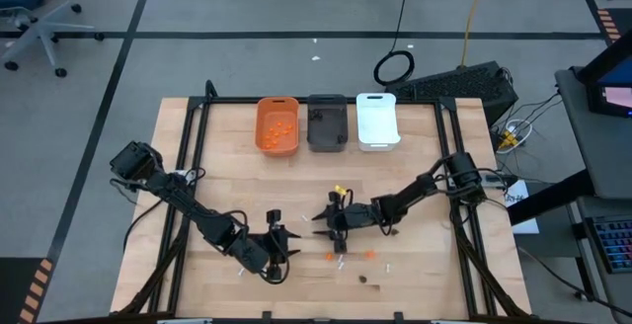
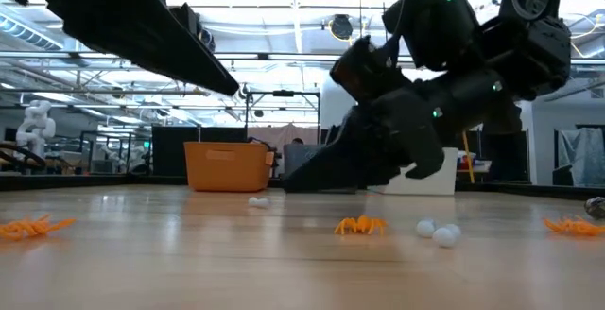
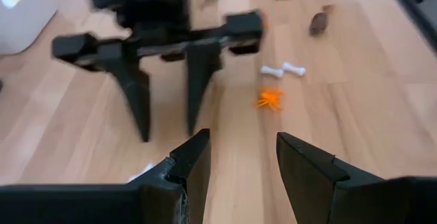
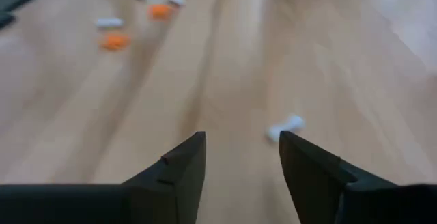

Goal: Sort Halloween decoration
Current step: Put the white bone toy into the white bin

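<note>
Both claws, the left gripper (image 1: 276,258) and the right gripper (image 1: 336,227), hovered with fingers parted and empty above scattered decorations (image 1: 330,257) on the table (image 1: 415,284).

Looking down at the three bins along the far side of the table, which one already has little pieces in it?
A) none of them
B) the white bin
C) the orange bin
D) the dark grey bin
C: in the high view the orange bin holds several small orange pieces, while the white bin shows a bare floor and nothing can be made out in the dark grey bin.
</note>
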`<action>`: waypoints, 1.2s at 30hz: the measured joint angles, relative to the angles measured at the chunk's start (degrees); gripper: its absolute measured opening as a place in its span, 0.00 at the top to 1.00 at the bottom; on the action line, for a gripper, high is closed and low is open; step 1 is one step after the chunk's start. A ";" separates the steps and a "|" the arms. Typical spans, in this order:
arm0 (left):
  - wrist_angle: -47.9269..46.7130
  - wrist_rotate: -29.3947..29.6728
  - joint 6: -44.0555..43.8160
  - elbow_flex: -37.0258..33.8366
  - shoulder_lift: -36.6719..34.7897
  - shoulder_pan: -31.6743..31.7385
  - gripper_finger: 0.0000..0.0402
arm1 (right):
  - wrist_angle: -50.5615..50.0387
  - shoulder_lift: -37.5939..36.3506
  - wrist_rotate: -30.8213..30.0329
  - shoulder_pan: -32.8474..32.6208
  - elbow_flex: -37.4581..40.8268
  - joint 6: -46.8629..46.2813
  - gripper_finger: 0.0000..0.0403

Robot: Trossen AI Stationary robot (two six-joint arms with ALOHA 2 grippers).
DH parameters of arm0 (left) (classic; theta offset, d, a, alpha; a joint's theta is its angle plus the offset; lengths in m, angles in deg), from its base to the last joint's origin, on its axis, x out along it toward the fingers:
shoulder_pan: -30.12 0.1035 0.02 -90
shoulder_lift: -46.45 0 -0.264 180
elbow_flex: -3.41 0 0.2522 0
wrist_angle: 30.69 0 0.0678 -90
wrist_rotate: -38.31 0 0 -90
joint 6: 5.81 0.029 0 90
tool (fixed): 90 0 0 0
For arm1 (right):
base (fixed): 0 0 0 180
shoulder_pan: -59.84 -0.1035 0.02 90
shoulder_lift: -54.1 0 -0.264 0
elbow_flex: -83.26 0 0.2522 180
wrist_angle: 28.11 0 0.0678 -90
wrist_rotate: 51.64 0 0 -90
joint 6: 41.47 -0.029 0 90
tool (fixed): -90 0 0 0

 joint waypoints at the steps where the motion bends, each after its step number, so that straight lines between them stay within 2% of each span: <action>1: -0.51 0.17 -0.58 0.00 0.00 0.02 0.59 | 0.04 -0.02 0.08 -0.06 -0.29 0.51 0.57; 5: -2.11 0.24 -2.59 0.00 0.00 0.00 0.59 | 0.04 -0.02 0.39 0.09 -1.08 2.74 0.57; 10: -3.38 0.24 -3.80 0.00 0.00 -0.24 0.59 | 0.26 -0.02 1.40 0.55 -1.11 12.16 0.57; 13: -3.35 0.48 -3.82 0.00 0.02 -0.24 0.59 | 1.90 -0.04 7.81 3.45 -1.11 12.33 0.57; 18: -3.22 1.66 -3.58 0.00 0.00 -0.24 0.59 | 2.20 -0.06 15.16 7.71 -1.64 11.40 0.56; 22: -3.31 2.12 -3.51 0.00 0.00 -0.24 0.59 | 0.39 1.38 22.32 9.58 -4.83 9.95 0.49; 28: -4.66 2.31 -3.64 0.02 0.00 -0.24 0.59 | -5.80 6.91 23.57 9.95 -11.78 12.28 0.40; 36: -6.30 2.77 -3.91 0.02 0.00 -1.28 0.59 | -5.64 8.71 28.72 11.42 -11.33 14.43 0.44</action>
